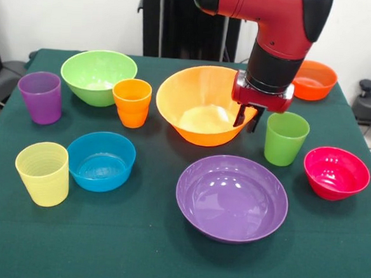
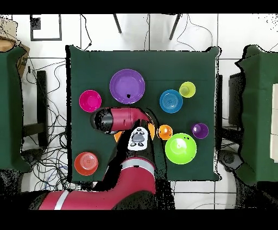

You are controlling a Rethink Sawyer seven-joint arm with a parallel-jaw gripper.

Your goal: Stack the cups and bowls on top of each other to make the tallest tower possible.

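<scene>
My gripper (image 1: 247, 120) is shut on the right rim of the large orange-yellow bowl (image 1: 197, 108), one finger inside and one outside; the bowl tips toward the camera. The wide purple bowl (image 1: 231, 198) (image 2: 127, 85) lies in front of it. A green cup (image 1: 285, 138) stands just right of the gripper, with the pink-red bowl (image 1: 336, 173) (image 2: 90, 101) further right and nearer the camera. The light green bowl (image 1: 98, 75) (image 2: 181, 148), orange cup (image 1: 131, 102) (image 2: 164, 132), purple cup (image 1: 40, 97) (image 2: 200, 131), blue bowl (image 1: 100, 161) (image 2: 171, 101) and yellow cup (image 1: 42, 173) (image 2: 187, 89) stand on the left. Nothing is stacked.
An orange-red bowl (image 1: 313, 80) (image 2: 86, 163) sits at the far right corner of the green-clothed table (image 1: 133, 250). In the overhead view the red arm (image 2: 122, 120) covers the gripper, the green cup and most of the orange-yellow bowl.
</scene>
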